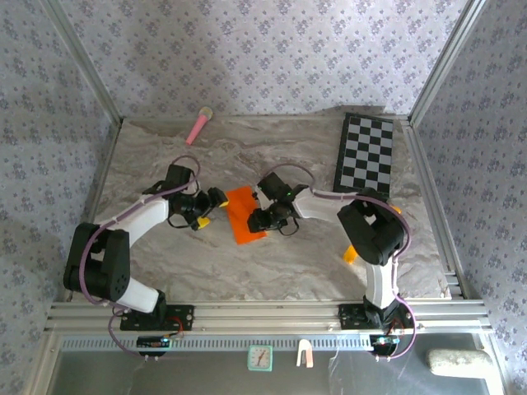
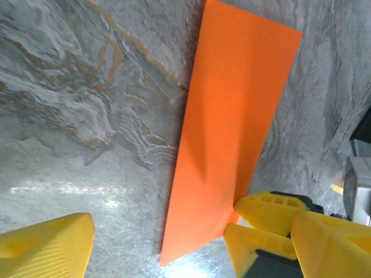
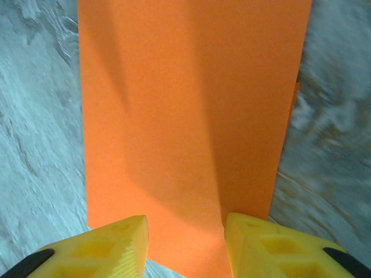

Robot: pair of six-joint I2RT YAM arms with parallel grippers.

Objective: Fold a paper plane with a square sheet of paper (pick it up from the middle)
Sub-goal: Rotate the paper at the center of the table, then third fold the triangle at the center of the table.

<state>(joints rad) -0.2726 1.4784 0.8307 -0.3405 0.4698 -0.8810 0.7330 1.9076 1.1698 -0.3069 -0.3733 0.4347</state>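
Orange is what catches the eye: the sheet of paper (image 1: 245, 218) lies flat near the middle of the marbled surface (image 1: 247, 156), well away from every edge, and it reads as a long rectangle, not a square. In the right wrist view a thin second layer peeks out along one long side, so I would judge that the first fold in half is done, and nothing beyond it. No slanted nose corners, no centre ridge and no wings are visible, which leaves most of the plane to be made. The left end effector (image 1: 210, 206) sits just beside the paper's left long edge with its yellow fingers (image 2: 52, 246) spread wide and nothing between them. The right end effector (image 1: 259, 216) is at the opposite long edge, its fingers (image 3: 264, 246) part-way apart and standing over one short end of the sheet. The paper lies flat beneath them and is not pinched; whether the tips press it down I cannot tell. My guess is that the crease is being firmed or the sheet steadied for the next fold. A pink stick (image 1: 199, 125) rests at the far edge and a checkerboard (image 1: 366, 152) in the far right corner, both well apart from the work.
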